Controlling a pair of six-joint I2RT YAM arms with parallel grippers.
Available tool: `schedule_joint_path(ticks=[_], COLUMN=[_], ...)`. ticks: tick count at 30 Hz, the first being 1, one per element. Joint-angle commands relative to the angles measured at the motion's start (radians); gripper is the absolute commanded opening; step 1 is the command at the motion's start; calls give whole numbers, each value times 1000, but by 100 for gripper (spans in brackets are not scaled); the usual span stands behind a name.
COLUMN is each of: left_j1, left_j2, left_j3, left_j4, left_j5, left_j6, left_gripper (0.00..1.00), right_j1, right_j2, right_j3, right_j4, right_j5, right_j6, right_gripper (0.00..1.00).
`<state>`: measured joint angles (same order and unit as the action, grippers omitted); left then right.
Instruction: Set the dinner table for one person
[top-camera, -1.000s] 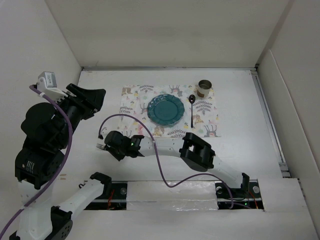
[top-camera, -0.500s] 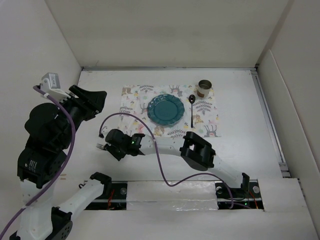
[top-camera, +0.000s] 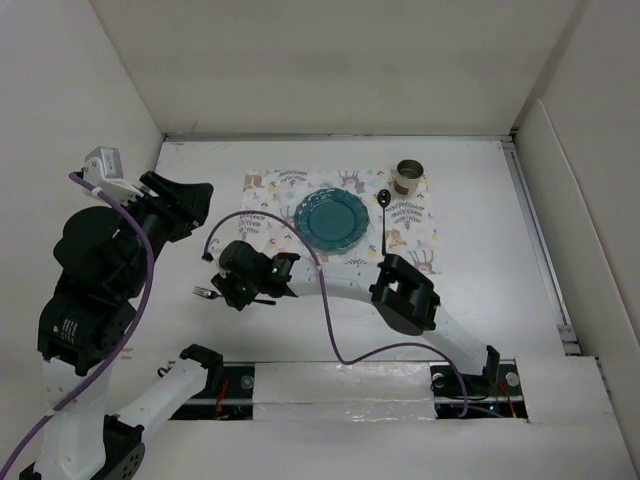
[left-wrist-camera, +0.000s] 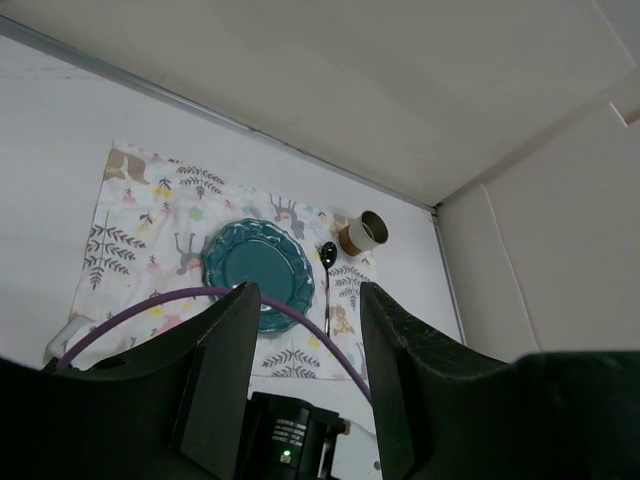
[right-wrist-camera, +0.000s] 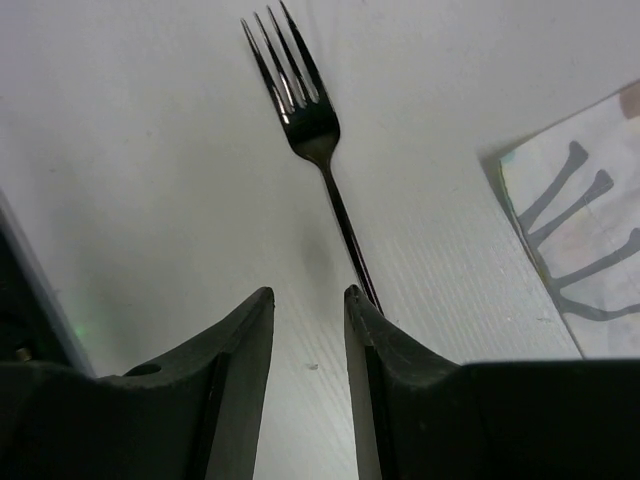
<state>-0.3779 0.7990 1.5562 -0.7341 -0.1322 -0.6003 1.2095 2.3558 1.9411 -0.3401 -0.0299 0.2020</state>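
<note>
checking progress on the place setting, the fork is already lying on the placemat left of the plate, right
Not quite. The fork does lie left of the plate, but on the bare dinner table, off the placemat. The right wrist view shows it, with the placemat's edge off to one side.

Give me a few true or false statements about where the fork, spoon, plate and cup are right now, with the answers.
The fork lies on the placemat. False: it lies on the bare dinner table, left of the placemat.
The spoon lies on the placemat, right of the plate. True.
The cup stands on the plate. False: it stands at the placemat's far right corner.
The left end effector holds nothing. True.
</note>
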Motion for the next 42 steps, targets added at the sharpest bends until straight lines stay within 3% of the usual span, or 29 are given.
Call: schedule_joint_path(ticks=[1,5,10,27,30,33,34,36,42], left_j1=[4,4,4,4,4,4,4,4,4], left_j2=[3,5,14,19,16,16,16,16,14], left_j3=[-15,-28,-28,-50,-50,-54,-56,-58,-61], left_j4=[53,61,62,73,75,71,71,68,70], left_j5=[-9,-15,-30,-58,-60,-64,-66,-66,-73], left_j6=[23,31,45,53,53,54,53,53,50], left_gripper=[41,41,41,41,41,41,41,41,41], right_j1=[-24,-42,-42,-5,4,15,15,24,10], right_j2=[-107,-69,63,85,97,111,114,111,17], right_j3=[-27,2,136,61,56,41,38,35,67], right_j4=[101,80,-37,-22,-22,-8,-7,-2,21], right_j5=[-94,-56,-67,-19,7,60,73,94,104], right_j6=[0,-10,-98,-145,-141,-139,-136,-109,46], right_gripper=[40,48,49,45,42,32,16,3,0])
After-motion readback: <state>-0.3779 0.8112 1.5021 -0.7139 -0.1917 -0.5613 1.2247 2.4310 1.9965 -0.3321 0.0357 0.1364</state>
